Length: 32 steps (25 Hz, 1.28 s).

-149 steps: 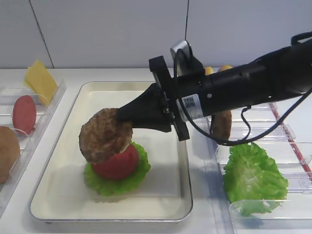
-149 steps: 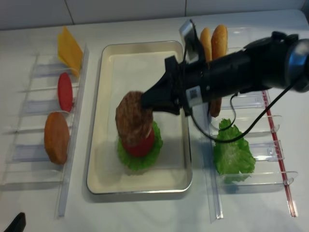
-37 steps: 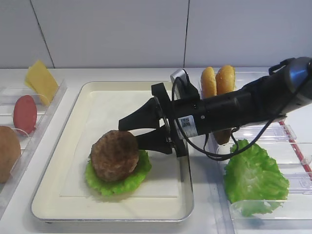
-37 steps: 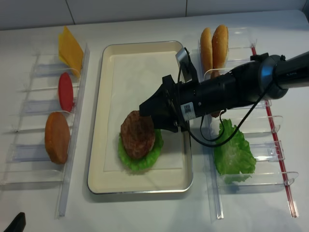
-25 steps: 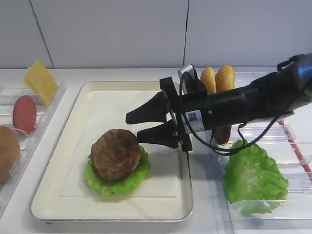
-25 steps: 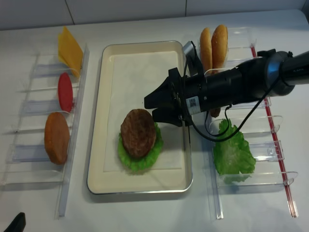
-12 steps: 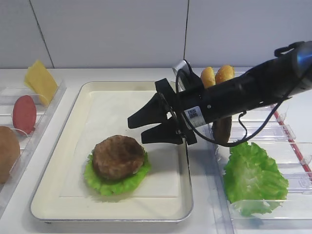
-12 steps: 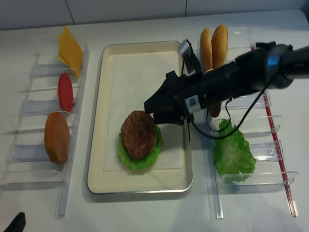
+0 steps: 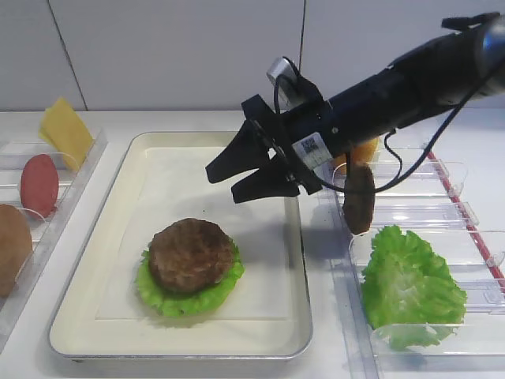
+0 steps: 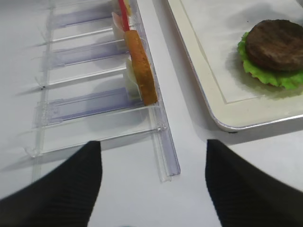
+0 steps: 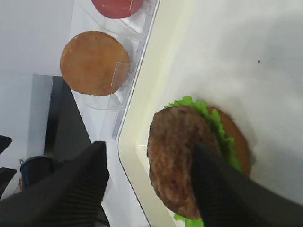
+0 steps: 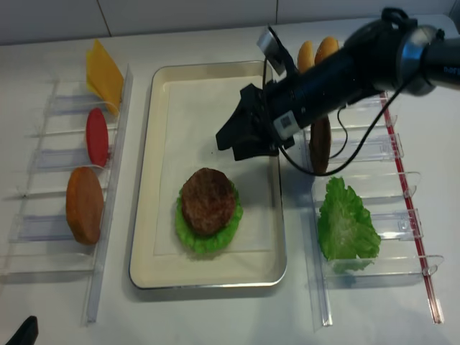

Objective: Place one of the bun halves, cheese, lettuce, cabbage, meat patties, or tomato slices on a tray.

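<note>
**Patty down on the stack, tool clear above the tray**

Placed already, by the look of it: one meat patty (image 9: 192,255) lying flat on a tomato slice on the lettuce (image 9: 189,286) near the front of the tray (image 9: 75,260), with an edge of something reddish-brown just peeking out beneath in the right wrist view, too little to name. Nothing gripping it now. Right tool (image 9: 246,180) hanging above the tray's right side, jaws spread and empty, well apart from the stack. Left tool (image 10: 151,189) seen as two dark fingers at the bottom of its own wrist view, parted with bare bench between them, holding nothing, over the bench in front of the left holder.

Still in the holders: cheese (image 9: 66,131) and a tomato slice (image 9: 39,184) on the left, with a bun half (image 9: 12,249) in front of them; on the right a second meat patty (image 9: 360,198) standing on edge, a loose lettuce leaf (image 9: 410,286), and two more bun halves (image 12: 316,50) largely hidden behind the arm.

Judged against the task: the patty is on the stack, so this placement looks complete. Left, at most, drawing the arm back.
</note>
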### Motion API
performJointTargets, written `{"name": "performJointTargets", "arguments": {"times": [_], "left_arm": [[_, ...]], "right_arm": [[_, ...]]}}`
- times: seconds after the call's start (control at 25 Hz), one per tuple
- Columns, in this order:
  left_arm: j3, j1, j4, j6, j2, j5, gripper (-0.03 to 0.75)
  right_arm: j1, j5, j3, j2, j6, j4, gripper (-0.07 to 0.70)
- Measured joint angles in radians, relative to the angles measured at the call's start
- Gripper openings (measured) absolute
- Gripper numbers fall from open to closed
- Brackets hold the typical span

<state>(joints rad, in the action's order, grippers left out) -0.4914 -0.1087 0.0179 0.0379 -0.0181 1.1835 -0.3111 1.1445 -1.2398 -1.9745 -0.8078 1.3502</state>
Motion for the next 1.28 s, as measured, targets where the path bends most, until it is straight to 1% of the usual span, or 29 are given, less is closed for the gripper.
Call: {"name": "performJointTargets", "arguments": {"times": [0.08,0.32,0.52,0.64,0.88,1.12,1.28], "left_arm": [[0.0,0.0,0.0,0.0,0.0,0.0,0.456],[0.0,0.0,0.0,0.0,0.0,0.0,0.456],[0.0,0.0,0.0,0.0,0.0,0.0,0.456],[0.0,0.0,0.0,0.0,0.0,0.0,0.456],[0.0,0.0,0.0,0.0,0.0,0.0,0.456],[0.0,0.0,0.0,0.0,0.0,0.0,0.456],[0.0,0.0,0.0,0.0,0.0,0.0,0.456]], "right_arm": [[0.0,0.02,-0.046,0.01,0.039,-0.045,0.419],[0.0,0.044,-0.189,0.055,0.164,-0.197,0.419],[0.0,0.059,-0.316,0.082,0.308,-0.388,0.417],[0.0,0.067,-0.363,0.109,0.374,-0.489,0.417],[0.0,0.08,-0.383,0.186,0.475,-0.659,0.417],[0.0,0.091,-0.383,0.282,0.603,-0.84,0.417],[0.0,0.095,-0.369,0.366,0.667,-0.897,0.417]]}}
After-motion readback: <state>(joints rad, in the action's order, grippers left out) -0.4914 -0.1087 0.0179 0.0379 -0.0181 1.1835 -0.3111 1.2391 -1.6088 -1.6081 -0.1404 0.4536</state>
